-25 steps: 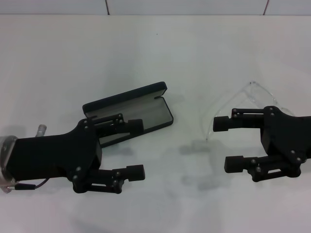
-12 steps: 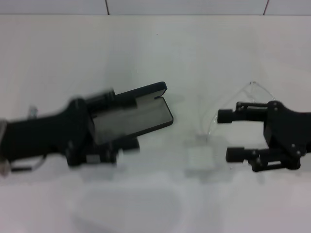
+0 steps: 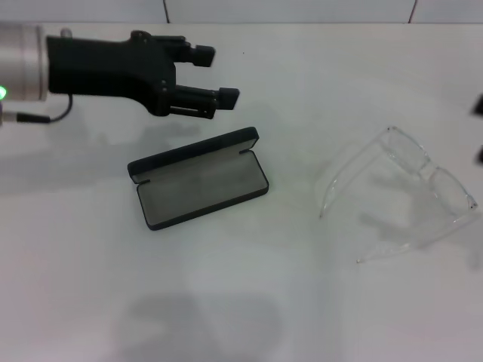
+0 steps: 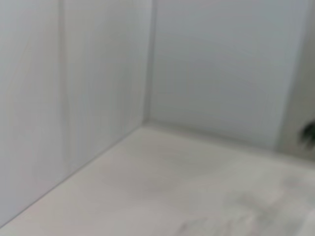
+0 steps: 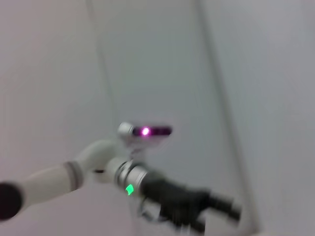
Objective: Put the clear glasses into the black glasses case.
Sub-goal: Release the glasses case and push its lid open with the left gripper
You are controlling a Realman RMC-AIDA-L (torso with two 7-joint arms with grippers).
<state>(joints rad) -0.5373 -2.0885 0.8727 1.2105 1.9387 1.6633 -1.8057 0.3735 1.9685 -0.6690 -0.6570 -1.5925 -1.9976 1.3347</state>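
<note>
The glasses case [image 3: 200, 178] lies open on the table [image 3: 241, 302], left of centre, with its lid toward the back. The glasses [image 3: 400, 192] lie on the table well to its right, apart from it, arms unfolded and pointing left. The left gripper [image 3: 219, 74] hangs above the table behind the case, fingers [image 3: 202, 54] apart, touching nothing. The right gripper [image 3: 479, 128] barely shows at the right edge, beyond the glasses.

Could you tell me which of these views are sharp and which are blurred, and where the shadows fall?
Head view: sharp; the black glasses case lies open, the clear glasses cast faint grey shadows on the white table, and the left gripper shows open jaws. Left wrist view: soft, mostly walls and tabletop. Right wrist view: blurred, showing the left gripper farther off.
</note>
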